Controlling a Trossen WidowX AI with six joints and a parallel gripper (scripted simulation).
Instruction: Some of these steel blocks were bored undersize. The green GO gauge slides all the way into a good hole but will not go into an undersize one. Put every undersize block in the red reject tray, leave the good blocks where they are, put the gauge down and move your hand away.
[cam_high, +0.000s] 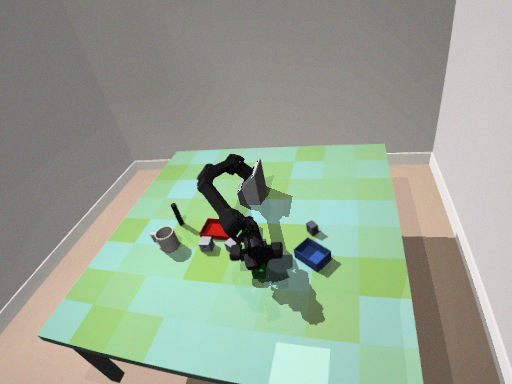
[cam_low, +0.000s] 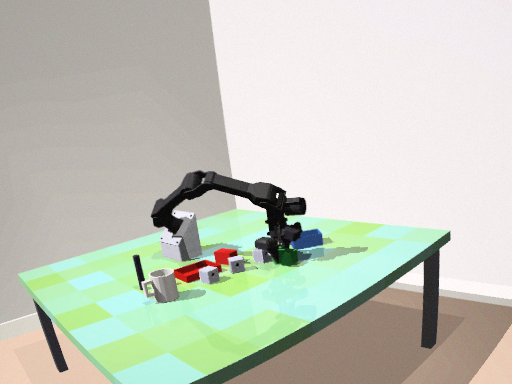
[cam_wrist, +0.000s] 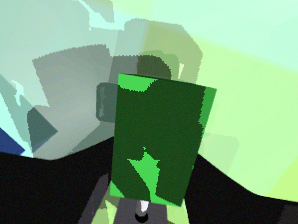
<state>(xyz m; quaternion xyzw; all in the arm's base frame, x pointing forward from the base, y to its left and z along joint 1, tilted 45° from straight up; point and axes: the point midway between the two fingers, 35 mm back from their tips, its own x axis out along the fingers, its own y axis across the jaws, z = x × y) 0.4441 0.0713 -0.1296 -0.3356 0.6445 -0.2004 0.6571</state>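
Tool (cam_high: 257, 265) (cam_low: 279, 256) (cam_wrist: 152, 141) gripping green GO gauge (cam_high: 259, 271) (cam_low: 287, 256) (cam_wrist: 157, 135)

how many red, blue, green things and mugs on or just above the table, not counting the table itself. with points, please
red: 2 (tray (cam_high: 214, 230) (cam_low: 186, 275), block (cam_low: 225, 256))
blue: 1 (open box (cam_high: 306, 259) (cam_low: 309, 239))
green: 1 (gauge (cam_high: 259, 273) (cam_low: 288, 256) (cam_wrist: 155, 120), in the tool (cam_high: 259, 265) (cam_low: 280, 254))
mugs: 1 (grey (cam_high: 168, 241) (cam_low: 165, 287))
total: 5

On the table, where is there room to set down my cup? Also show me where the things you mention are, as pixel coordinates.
The near part, below the mug (cam_high: 168, 240) (cam_low: 165, 286), looks roomy, as does the stretch right of the blue tray (cam_high: 311, 256) (cam_low: 307, 239). It's crowded around the red tray (cam_high: 216, 230) (cam_low: 189, 275) and gripper (cam_high: 259, 264) (cam_low: 281, 252).
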